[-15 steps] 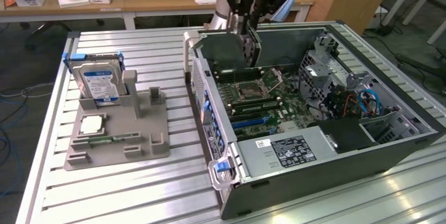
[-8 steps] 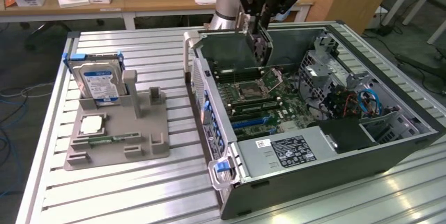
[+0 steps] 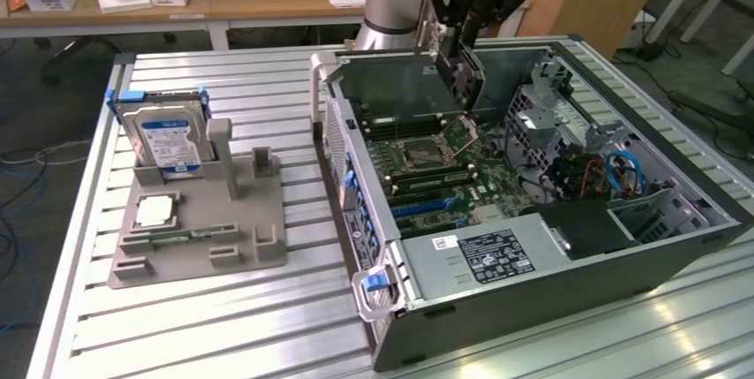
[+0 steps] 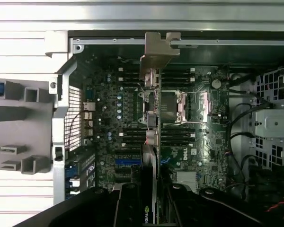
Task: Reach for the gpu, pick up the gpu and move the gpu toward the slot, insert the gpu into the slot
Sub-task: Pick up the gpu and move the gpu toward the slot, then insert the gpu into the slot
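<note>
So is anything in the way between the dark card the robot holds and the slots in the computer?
Nothing visible. The black gripper holds the thin dark circuit card with a silver bracket upright over the open grey computer case. Only open air separates it from the blue slots.

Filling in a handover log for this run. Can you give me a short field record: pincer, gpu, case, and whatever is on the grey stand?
pincer: shut on the gpu
gpu: held upright on edge over the motherboard, apparently clear of it, not seated in a slot
case: lying on its side, open on top, on the slatted table
grey stand: beside the case, on the exterior view's left
hard drive: blue-labelled, standing upright in the grey stand
</note>
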Robot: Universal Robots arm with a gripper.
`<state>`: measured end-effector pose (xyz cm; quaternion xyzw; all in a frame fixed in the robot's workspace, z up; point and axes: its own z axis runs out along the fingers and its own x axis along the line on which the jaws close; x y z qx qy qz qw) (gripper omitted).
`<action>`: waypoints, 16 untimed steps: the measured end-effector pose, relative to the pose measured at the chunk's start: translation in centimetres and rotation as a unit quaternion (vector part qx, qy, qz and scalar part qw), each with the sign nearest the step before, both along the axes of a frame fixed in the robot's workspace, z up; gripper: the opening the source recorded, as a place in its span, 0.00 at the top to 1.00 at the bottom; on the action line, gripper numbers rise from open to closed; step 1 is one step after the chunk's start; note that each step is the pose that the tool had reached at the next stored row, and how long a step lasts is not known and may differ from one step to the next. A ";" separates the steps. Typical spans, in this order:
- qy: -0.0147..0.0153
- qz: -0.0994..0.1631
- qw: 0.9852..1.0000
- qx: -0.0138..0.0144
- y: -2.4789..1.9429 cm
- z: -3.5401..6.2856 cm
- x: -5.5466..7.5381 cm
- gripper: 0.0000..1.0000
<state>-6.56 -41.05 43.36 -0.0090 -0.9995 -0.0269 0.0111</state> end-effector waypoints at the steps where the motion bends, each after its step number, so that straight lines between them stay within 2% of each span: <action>1: 0.000 0.001 1.000 0.000 0.00 -0.02 0.3 0.74; 11: 0.000 0.006 1.000 0.000 0.00 -0.19 3.7 0.74; 16: 0.000 0.007 1.000 0.000 0.00 -0.21 4.0 0.74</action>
